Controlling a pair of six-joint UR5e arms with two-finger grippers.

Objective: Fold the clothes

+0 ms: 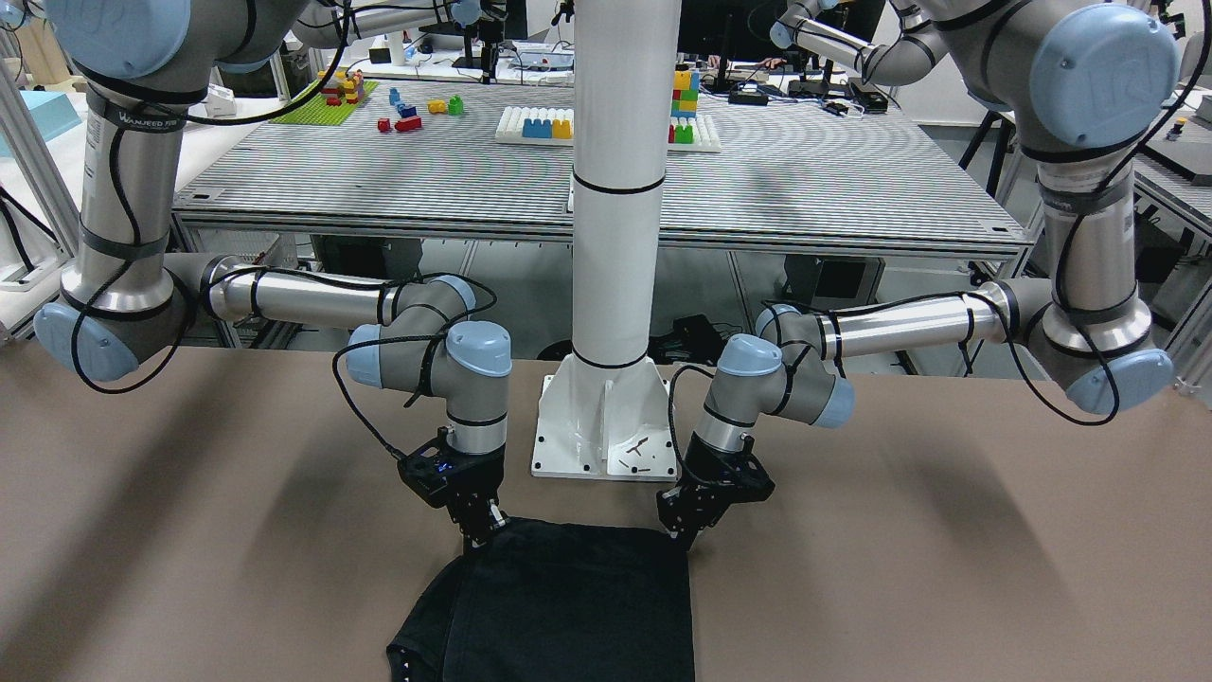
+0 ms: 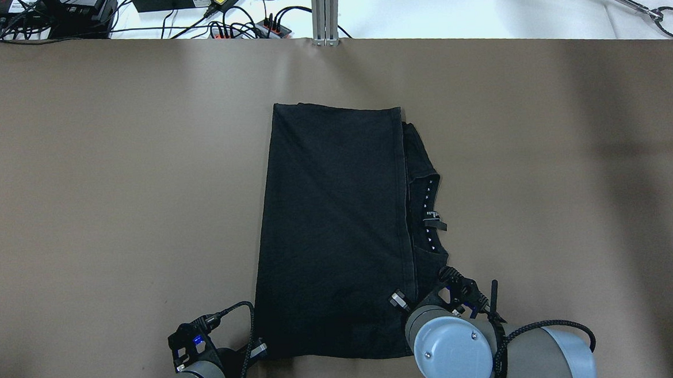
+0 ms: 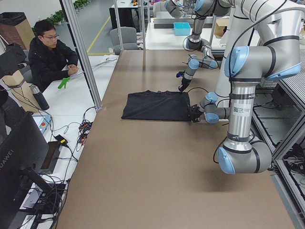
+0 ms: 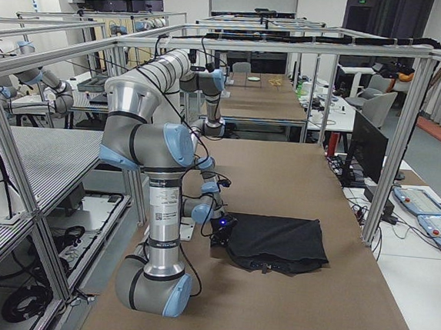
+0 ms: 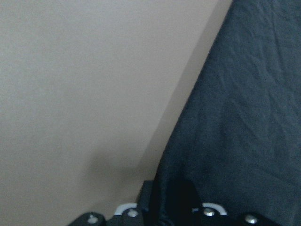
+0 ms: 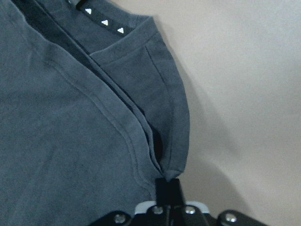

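Observation:
The clothes [image 2: 333,229] are one black fabric piece lying folded lengthwise on the brown table, with a neckband bearing small white marks [image 2: 429,207] showing along its right side. My left gripper [image 2: 258,350] is closing on the near left corner, seen in the left wrist view [image 5: 169,212] with fabric [image 5: 244,117] running between the fingers. My right gripper [image 2: 400,300] is shut on the layered near right corner [image 6: 167,181]. In the front-facing view the left gripper [image 1: 684,535] and the right gripper [image 1: 481,532] both sit low at the fabric's [image 1: 578,606] robot-side edge.
The white post's base plate [image 1: 606,426] stands just behind the grippers. An aluminium post [image 2: 324,11] and cables [image 2: 241,27] line the table's far edge. A seated person [image 3: 47,57] is beyond that edge. Bare brown table [image 2: 83,196] lies to both sides of the fabric.

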